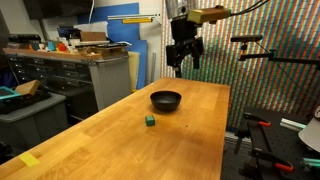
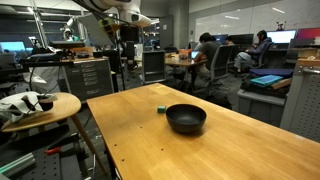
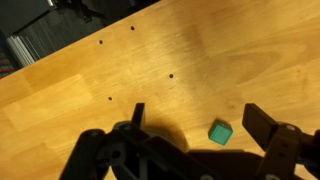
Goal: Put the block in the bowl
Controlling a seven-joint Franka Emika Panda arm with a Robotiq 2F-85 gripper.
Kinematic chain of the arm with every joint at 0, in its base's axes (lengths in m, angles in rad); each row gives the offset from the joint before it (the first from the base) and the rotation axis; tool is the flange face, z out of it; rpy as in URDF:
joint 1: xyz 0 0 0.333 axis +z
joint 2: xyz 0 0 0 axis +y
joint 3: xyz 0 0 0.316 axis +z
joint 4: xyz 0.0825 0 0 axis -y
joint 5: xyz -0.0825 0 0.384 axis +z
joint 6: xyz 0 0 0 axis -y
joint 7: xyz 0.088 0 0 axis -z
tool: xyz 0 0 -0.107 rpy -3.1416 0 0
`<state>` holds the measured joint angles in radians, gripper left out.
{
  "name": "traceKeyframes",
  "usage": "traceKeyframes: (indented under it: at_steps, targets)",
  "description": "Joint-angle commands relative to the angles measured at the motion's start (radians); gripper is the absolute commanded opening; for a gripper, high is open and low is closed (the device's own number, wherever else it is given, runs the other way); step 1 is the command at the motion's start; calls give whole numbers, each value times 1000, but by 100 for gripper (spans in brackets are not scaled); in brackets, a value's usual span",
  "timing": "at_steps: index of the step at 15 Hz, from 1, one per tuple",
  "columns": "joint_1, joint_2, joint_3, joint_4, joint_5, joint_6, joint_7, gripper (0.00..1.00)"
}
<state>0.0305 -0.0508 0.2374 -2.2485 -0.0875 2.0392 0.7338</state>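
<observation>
"Wrist view, quick: where's the tiny dark green cube block (image 3: 221,132)?"

"On the pale wooden table (image 3: 200,50), bare wood all round it, seen well below the gripper (image 3: 198,120). Jaws spread wide, nothing held."

"And the target?"

"The shallow glossy round black bowl (image 1: 166,100) sits upright, mouth up, and looks empty. In an exterior view the block (image 1: 149,120) lies near it on the camera side, apart, not touching."

"Progress?"

"Judged as barely begun. In an exterior view the gripper (image 1: 185,66) hangs high over the table's far end, well apart from both things. No reach, grasp, lift or drop is done; all of that is left."

"Block heading, long axis?"

"It's a cube, so no long axis to speak of. It rests flat on one face. In the wrist view its edges look slightly turned against the frame, so the jaws probably need a small twist to square up on two opposite faces. Too small to tell how much."
</observation>
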Motion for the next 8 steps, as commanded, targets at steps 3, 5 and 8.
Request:
traceKeyframes:
  at_steps: [3, 5, 8]
  targets:
    - [39, 183, -64, 109, -31, 106, 284, 100]
    - [55, 246, -92, 132, -46, 177, 373, 100]
    - [94, 343, -142, 176, -91, 262, 465, 100]
